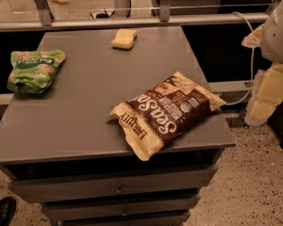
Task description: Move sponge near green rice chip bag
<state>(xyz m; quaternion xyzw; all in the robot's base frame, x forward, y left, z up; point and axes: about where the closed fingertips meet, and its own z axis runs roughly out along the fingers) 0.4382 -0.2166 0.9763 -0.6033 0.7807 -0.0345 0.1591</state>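
Observation:
The sponge (pixel 124 38), a small pale yellow block, lies at the far edge of the grey table (pixel 85 107), near its middle. The green rice chip bag (pixel 34 70) lies at the table's left side, well apart from the sponge. My gripper (pixel 269 95) hangs at the far right of the view, off the table's right edge, with pale yellow flat fingers below the white arm (pixel 279 32). It holds nothing and is far from both the sponge and the green bag.
A larger brown and cream snack bag (pixel 167 113) lies at the front right of the table, overhanging the front edge. Drawers (pixel 118 189) sit below the tabletop. A rail and glass wall (pixel 132 20) run behind the table. A shoe (pixel 2 211) shows at bottom left.

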